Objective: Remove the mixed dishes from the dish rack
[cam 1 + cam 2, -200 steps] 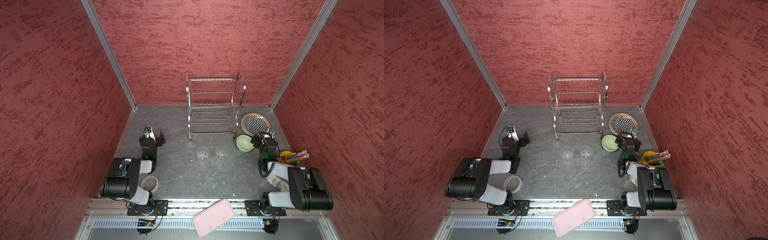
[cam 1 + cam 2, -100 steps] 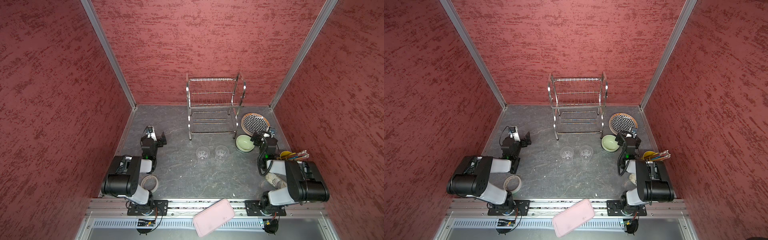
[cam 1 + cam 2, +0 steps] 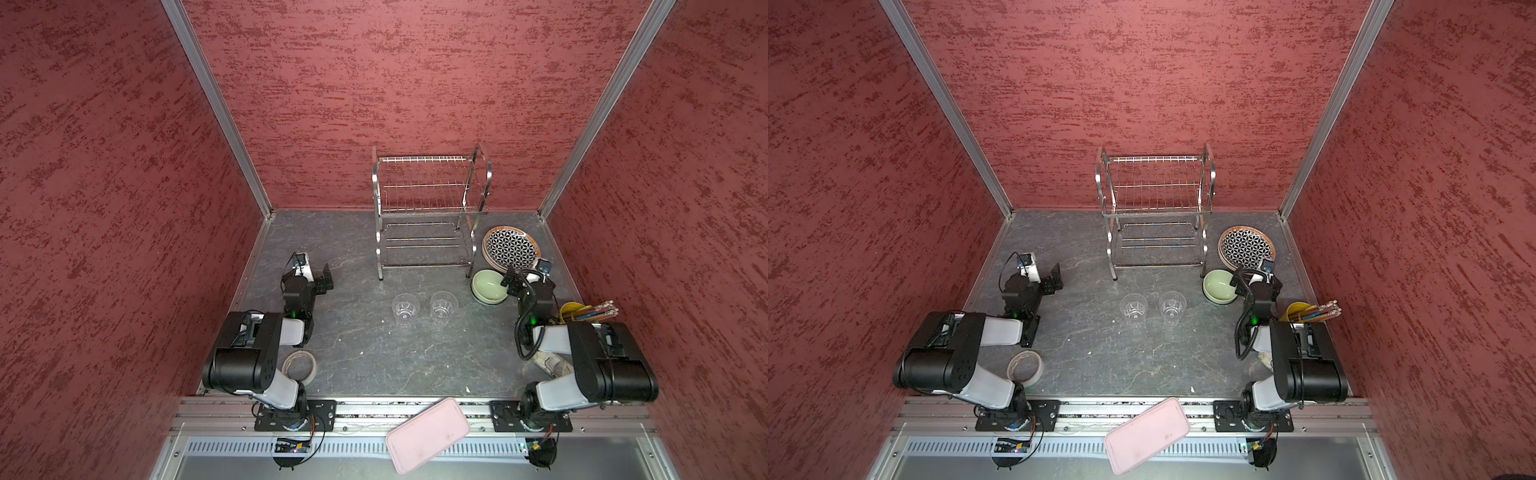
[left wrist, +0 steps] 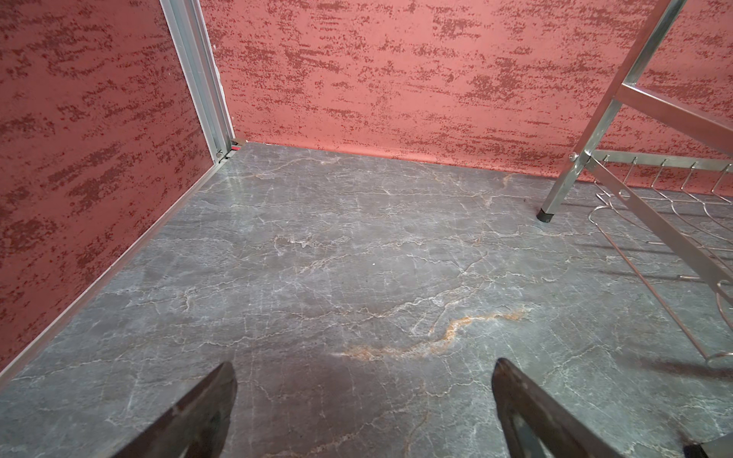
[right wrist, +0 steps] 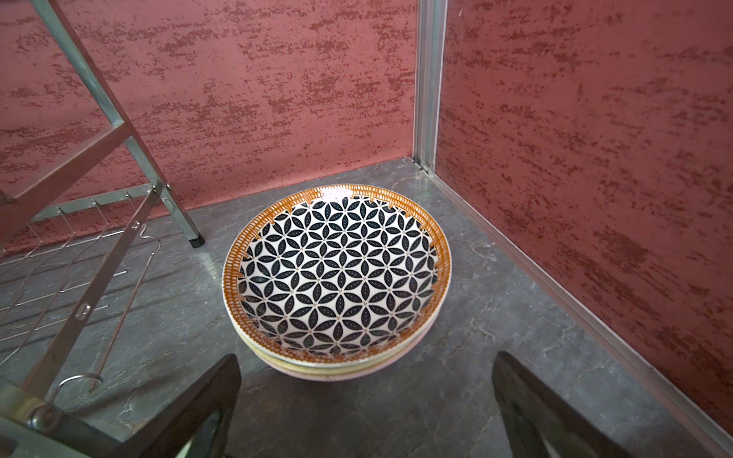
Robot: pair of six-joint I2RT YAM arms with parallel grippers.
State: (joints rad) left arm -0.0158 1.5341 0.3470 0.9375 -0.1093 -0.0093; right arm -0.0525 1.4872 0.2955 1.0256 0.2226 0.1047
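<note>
The steel dish rack (image 3: 430,208) (image 3: 1156,208) stands at the back with both tiers bare. Right of it, the black-and-white geometric plate (image 3: 511,247) (image 5: 337,273) lies on a yellow plate (image 5: 277,359) and a pink plate (image 5: 317,374). The pale green bowl (image 3: 489,286) sits in front of that stack. Two clear cups (image 3: 405,307) (image 3: 444,304) stand upright mid-table. My right gripper (image 3: 525,272) (image 5: 365,380) is open beside the bowl, facing the plates and holding nothing. At the far left, my left gripper (image 3: 316,274) (image 4: 365,380) hangs open over bare table.
A yellow cup of sticks (image 3: 582,311) stands by the right wall. A tape roll (image 3: 299,365) lies near the left arm's base. A pink tray (image 3: 428,434) overhangs the front rail. Red walls close in three sides, and a rack leg (image 4: 547,214) is near the left gripper.
Both arms' rear links have shifted slightly. The grippers stay open and almost in place. No dish has moved.
</note>
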